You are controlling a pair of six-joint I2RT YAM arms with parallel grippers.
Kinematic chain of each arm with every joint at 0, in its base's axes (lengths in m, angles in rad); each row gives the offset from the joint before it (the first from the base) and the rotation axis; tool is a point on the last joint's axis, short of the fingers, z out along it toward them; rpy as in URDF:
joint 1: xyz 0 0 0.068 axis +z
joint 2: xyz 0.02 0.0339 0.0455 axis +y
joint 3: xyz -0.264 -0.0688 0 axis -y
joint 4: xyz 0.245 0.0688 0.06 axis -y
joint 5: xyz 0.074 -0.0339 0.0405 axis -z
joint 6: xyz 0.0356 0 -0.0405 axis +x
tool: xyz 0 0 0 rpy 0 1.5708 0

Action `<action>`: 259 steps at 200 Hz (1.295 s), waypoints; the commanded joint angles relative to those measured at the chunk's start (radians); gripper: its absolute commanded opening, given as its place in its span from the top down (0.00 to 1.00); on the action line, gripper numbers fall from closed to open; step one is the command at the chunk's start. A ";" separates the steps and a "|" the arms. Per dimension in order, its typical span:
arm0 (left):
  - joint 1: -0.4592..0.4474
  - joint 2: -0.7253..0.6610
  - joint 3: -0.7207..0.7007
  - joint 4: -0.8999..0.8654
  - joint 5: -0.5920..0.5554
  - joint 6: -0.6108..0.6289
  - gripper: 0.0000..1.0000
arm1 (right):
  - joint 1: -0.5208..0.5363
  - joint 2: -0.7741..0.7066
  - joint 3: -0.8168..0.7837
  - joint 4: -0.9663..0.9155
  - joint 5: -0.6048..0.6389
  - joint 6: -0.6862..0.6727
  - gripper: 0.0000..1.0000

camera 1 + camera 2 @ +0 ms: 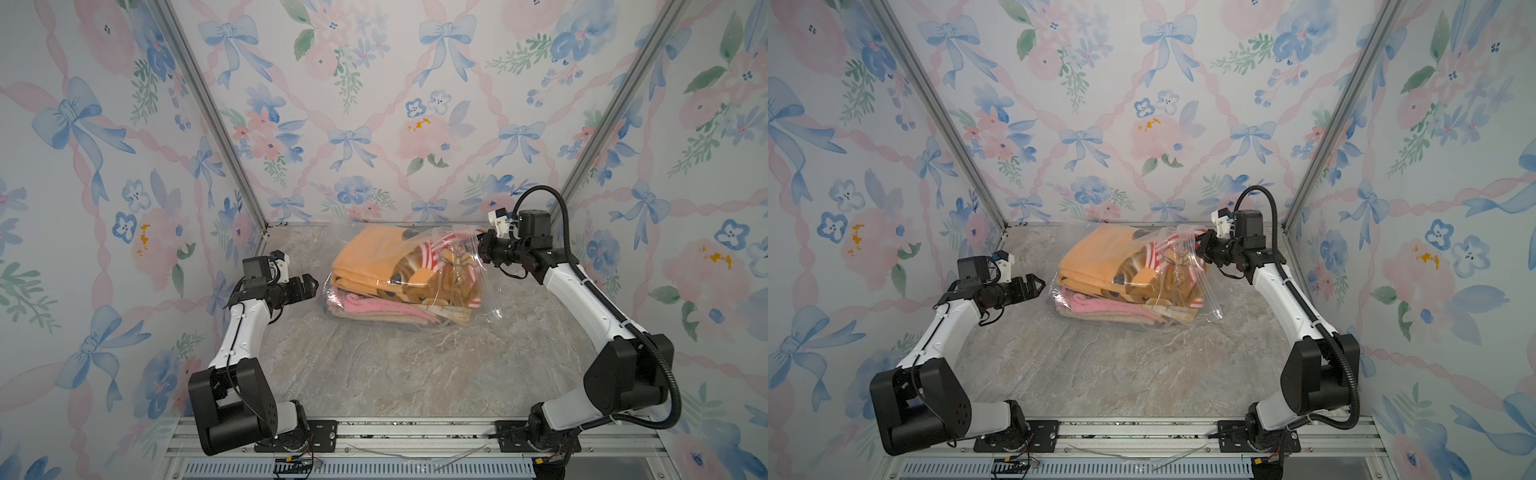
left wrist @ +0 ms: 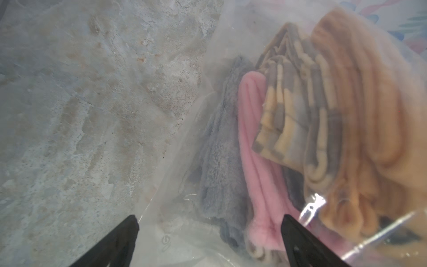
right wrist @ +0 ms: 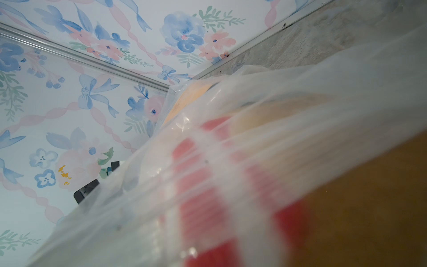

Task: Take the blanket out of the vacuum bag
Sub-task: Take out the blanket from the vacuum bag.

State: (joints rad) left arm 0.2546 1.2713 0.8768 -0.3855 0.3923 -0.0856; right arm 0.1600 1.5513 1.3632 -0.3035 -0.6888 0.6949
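Pinching a fold of clear film, the right gripper (image 1: 482,246) is clamped on the vacuum bag (image 1: 471,286) at the side facing the tabletop's right edge. It holds that film raised above the load, so the sheet slopes from the closed jaws down over the folded blankets (image 1: 374,266). This lift probably serves to pull the top layer away from the fabric and widen the mouth, which seems to face the right edge. The zip strip is hard to trace in the glare.

The bag lies on the tabletop (image 1: 395,365) near its far edge, about midway between the side edges. The blankets are all inside it: an orange blanket (image 1: 1088,257) on top, a pink one (image 1: 1096,305) and a pale one beneath. The right wrist view shows blurred plastic over red stripes, too close to reveal the grip itself.

The left gripper (image 1: 311,284) hovers just beside the bag's opposite side, low over the tabletop, with its jaws spread wide and nothing between them. In the left wrist view its fingers (image 2: 120,240) frame the film, with grey and pink folds showing through it. That placement suits bracing or gripping the closed end. With one end of the bag held fast, a pull on the blankets would slide them out instead of dragging the whole bag.
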 commanded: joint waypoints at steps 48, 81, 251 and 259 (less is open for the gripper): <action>0.038 0.002 -0.027 -0.001 0.053 0.579 0.02 | 0.018 0.045 0.070 0.063 -0.081 0.005 1.00; -0.007 0.104 0.023 -0.081 -0.025 0.806 0.03 | 0.020 0.056 0.084 0.045 -0.098 -0.010 1.00; 0.031 0.366 0.241 -0.188 -0.013 0.635 1.00 | 0.026 0.059 0.101 0.020 -0.085 -0.011 1.00; 0.056 0.370 0.252 -0.163 -0.059 0.545 1.00 | 0.020 0.054 0.105 0.008 -0.093 -0.011 1.00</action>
State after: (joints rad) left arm 0.2436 1.6356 1.0924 -0.5724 0.4286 0.6487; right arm 0.1734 1.6089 1.4086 -0.3012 -0.7494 0.6907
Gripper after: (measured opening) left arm 0.047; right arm 0.127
